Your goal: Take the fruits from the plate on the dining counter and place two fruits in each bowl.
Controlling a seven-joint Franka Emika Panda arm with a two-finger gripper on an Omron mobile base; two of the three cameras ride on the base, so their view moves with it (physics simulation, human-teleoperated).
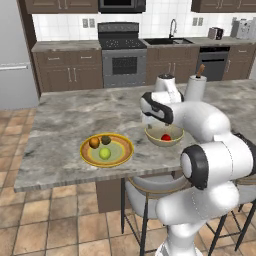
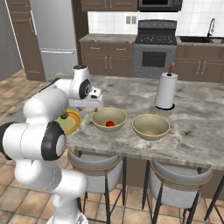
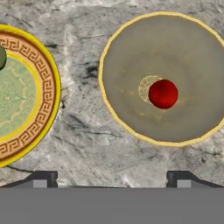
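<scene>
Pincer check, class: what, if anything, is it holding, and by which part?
Nothing. The pincer is open over the dining counter, its tips wide apart with bare stone between them. The red fruit lies free in the bowl.

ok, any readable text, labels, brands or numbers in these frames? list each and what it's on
None can be read.
Plate: the rim carries a Greek-key pattern, ornament and not letters.
Bowl with the red fruit: a faint round motif at the bottom of the bowl, no characters.
Stove and the small appliances on the back counter: any markings are too small and blurred to tell.
Paper towel roll: plain.
</scene>
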